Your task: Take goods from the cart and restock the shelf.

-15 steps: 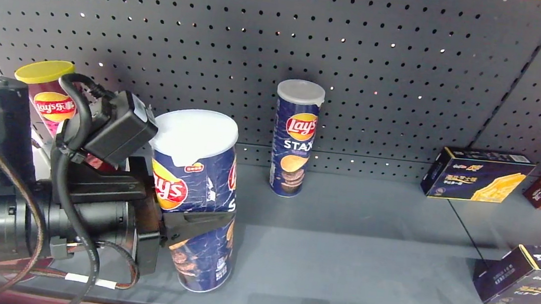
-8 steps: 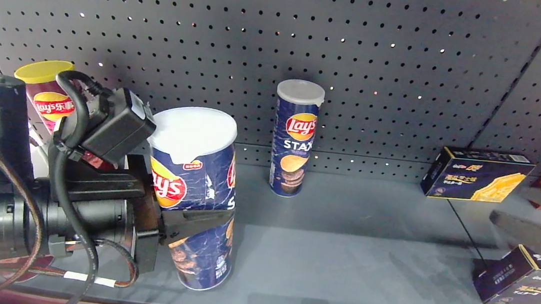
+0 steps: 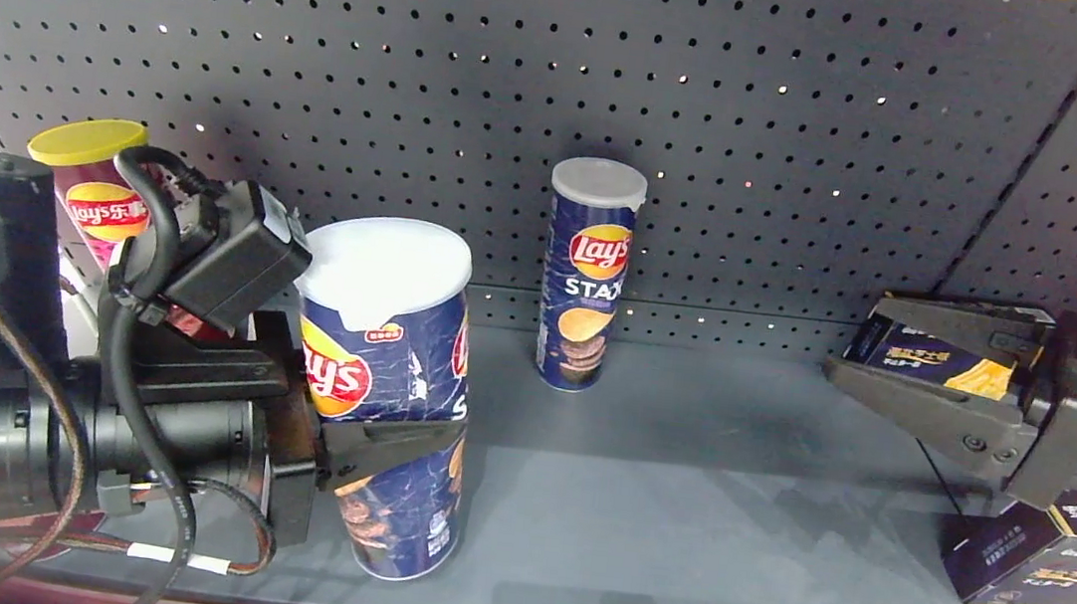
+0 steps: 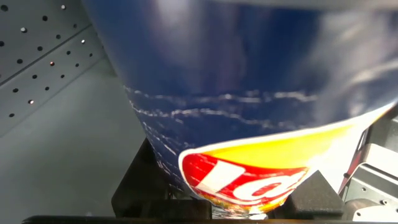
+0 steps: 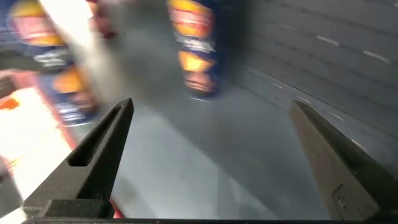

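1. Your left gripper (image 3: 405, 428) has its fingers (image 3: 394, 442) clamped round the middle of a dark blue chip can (image 3: 387, 366) with a white lid. In the left wrist view the can's side (image 4: 249, 93) sits right against the camera.
2. That can stands about upright over the near left part of the shelf (image 3: 696, 519). You cannot tell whether its base touches the board.
3. Your right gripper (image 3: 857, 336) hangs over the right side of the shelf with its fingers spread wide and nothing between them. They point left towards the cans, as the right wrist view (image 5: 211, 104) also shows.
4. A second dark blue can (image 3: 588, 277) stands upright at the far middle, just before the pegboard (image 3: 524, 60) and well apart from the held one.
5. A red can with a yellow lid (image 3: 96, 181) stands at the far left, behind your left arm.
6. A dark blue box (image 3: 933, 358) lies at the far right behind the right fingers, and another dark blue box (image 3: 1052, 556) lies near right.
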You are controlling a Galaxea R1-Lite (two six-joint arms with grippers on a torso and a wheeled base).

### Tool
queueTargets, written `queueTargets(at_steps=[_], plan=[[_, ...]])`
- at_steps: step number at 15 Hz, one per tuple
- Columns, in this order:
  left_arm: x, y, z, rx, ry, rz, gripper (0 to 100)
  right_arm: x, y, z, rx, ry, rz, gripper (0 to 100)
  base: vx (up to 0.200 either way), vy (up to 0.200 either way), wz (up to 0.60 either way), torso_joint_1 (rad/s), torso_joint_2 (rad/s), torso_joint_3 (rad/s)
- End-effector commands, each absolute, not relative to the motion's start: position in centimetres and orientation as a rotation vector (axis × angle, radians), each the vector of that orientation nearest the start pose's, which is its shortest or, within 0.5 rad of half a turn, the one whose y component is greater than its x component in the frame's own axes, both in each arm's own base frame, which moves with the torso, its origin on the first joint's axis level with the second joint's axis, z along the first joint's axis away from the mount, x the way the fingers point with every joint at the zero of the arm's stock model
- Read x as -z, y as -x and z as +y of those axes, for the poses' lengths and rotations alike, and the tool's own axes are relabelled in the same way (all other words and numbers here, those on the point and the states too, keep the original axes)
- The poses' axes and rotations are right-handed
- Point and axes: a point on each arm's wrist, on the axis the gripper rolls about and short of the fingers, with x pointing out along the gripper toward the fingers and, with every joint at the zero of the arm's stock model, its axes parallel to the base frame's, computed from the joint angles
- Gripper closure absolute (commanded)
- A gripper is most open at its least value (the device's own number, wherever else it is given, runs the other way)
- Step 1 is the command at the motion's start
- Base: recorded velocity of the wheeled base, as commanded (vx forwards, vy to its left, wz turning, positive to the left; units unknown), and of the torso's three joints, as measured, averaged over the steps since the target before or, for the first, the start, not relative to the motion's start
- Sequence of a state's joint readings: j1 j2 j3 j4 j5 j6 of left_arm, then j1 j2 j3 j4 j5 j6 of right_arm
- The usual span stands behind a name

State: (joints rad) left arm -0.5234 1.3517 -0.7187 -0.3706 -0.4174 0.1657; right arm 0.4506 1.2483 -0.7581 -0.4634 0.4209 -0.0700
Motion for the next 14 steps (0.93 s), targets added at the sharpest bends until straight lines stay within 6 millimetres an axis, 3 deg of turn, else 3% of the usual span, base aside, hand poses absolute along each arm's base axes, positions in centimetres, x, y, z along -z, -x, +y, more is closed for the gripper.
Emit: queueTargets(at_steps=[1,6,14], plan=[[-22.5,-18.4,-11.7,0.955,-0.167,0.192,100,-25.4,-18.4,10.0,-0.923,0.066,0.024,0,0.000,0.000,0.00,0.000,0.00,0.000],[-22.5,-18.4,-11.6,0.954,-0.166,0.191,100,-25.3,-19.9,10.9,-1.065,0.067,-0.056,0,0.000,0.000,0.00,0.000,0.00,0.000],[-22.7,-18.4,-11.7,0.956,-0.166,0.184,100,-25.5,-23.3,12.8,-1.126,0.143,-0.112,0,0.000,0.000,0.00,0.000,0.00,0.000]])
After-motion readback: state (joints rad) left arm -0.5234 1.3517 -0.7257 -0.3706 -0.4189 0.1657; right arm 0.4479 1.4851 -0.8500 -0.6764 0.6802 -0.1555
